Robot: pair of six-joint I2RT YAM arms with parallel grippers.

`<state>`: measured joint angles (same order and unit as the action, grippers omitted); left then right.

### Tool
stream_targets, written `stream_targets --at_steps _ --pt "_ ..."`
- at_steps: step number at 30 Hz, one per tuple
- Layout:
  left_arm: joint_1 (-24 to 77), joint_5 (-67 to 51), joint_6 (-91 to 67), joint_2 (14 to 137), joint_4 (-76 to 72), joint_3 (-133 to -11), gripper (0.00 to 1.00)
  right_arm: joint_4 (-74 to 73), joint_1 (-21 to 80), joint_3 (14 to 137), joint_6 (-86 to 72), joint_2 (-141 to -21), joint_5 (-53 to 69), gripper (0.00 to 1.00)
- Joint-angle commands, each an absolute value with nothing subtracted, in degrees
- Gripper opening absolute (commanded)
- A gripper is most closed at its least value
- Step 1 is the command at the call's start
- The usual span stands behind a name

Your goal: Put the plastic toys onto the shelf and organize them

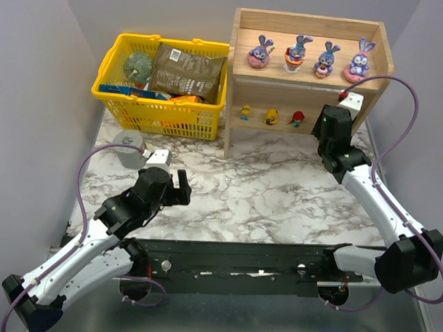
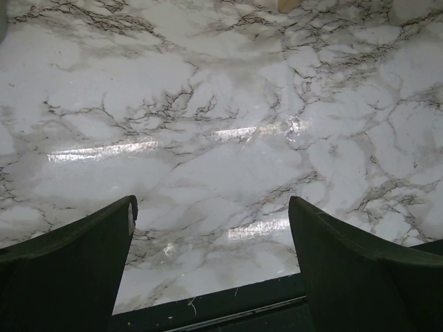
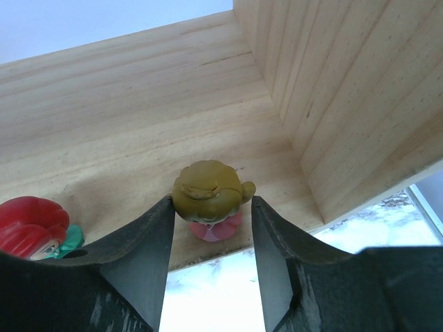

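Centre frame, the right gripper [image 3: 212,202] was letting go of a tan-haired toy [image 3: 208,188] (standing on the shelf [image 3: 124,111]); the left gripper [image 2: 212,202] gaped.

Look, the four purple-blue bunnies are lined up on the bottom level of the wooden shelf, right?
Not quite. The four bunnies are lined up on the top level of the wooden shelf, not the bottom. The top external view shows them there. The bottom level holds the tinier toys.
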<state>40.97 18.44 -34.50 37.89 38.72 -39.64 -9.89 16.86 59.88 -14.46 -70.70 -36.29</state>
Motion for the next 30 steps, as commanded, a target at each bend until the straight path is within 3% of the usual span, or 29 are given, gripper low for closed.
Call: stream_targets --at_steps 1,19,30 --pt "40.78 18.55 -34.19 37.53 38.32 -40.08 0.99 -11.51 16.44 61.08 -13.54 -69.44 -35.33 0.57" --pt "40.78 18.72 -34.28 37.27 38.41 -40.08 0.99 -11.42 16.52 60.29 -13.45 -64.78 -32.17 0.65" --pt "40.78 18.63 -34.28 36.21 38.15 -40.08 0.99 -23.89 16.52 58.27 -24.42 -53.97 -19.61 0.66"
